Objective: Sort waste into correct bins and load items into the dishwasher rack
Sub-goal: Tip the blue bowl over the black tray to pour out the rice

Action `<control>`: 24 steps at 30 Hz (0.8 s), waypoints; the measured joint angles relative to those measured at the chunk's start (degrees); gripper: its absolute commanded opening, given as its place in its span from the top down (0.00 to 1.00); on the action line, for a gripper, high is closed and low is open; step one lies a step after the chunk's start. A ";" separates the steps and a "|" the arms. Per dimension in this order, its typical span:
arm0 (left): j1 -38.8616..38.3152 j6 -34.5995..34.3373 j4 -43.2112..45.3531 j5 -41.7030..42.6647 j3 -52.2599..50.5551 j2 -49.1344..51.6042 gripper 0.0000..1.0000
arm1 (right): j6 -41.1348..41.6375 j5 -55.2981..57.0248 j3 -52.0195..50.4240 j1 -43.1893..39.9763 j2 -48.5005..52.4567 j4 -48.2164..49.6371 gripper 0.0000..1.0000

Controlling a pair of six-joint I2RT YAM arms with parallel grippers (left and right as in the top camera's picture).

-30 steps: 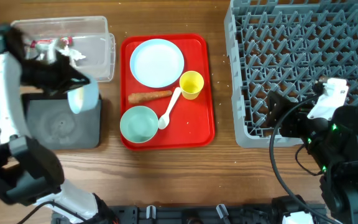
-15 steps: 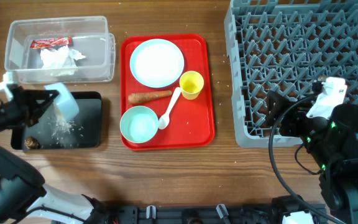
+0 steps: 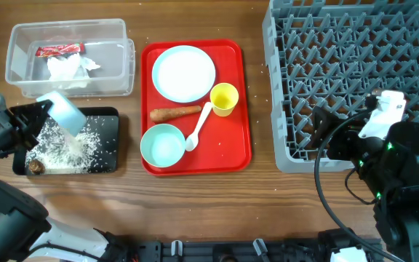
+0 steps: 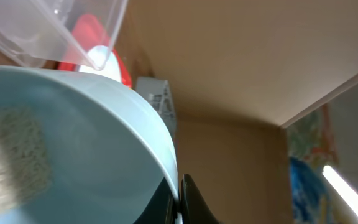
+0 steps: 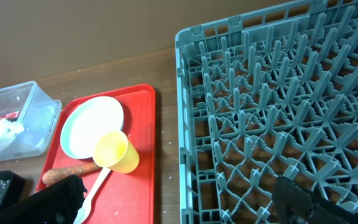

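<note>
My left gripper (image 3: 44,113) is shut on the rim of a pale blue-green bowl (image 3: 65,113), tipped over the black tray (image 3: 108,124); white rice (image 3: 68,145) lies piled in the tray beside a brown scrap (image 3: 36,167). In the left wrist view the bowl (image 4: 73,149) fills the lower left of the frame, its rim pinched between my fingers (image 4: 178,202). The clear tub (image 3: 115,80) holds the red wrapper (image 3: 59,50) and tissue (image 3: 68,69). The red tray (image 3: 233,145) carries the plate (image 3: 184,73), yellow cup (image 3: 224,98), carrot (image 3: 174,113), spoon (image 3: 198,128) and second bowl (image 3: 162,145). My right gripper (image 5: 179,199) is open over the rack's (image 3: 355,73) front left corner.
The rack (image 5: 278,112) fills the right of the table. A strip of bare wood separates it from the red tray (image 5: 142,180). The right arm's body and cables (image 3: 384,175) hang over the front right edge.
The left arm has shifted left and tipped the bowl further. Rice has poured out into the black tray, making a much larger pile. The right arm has not moved.
</note>
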 measured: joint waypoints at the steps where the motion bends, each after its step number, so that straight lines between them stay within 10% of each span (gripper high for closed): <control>1: 0.02 0.00 -0.39 0.98 0.00 0.00 0.96 | 0.00 -0.02 0.00 0.00 0.00 0.00 0.00; 24: 3.19 0.00 -4.76 6.78 0.00 0.00 0.96 | -0.02 0.37 0.00 0.00 0.00 -1.07 0.00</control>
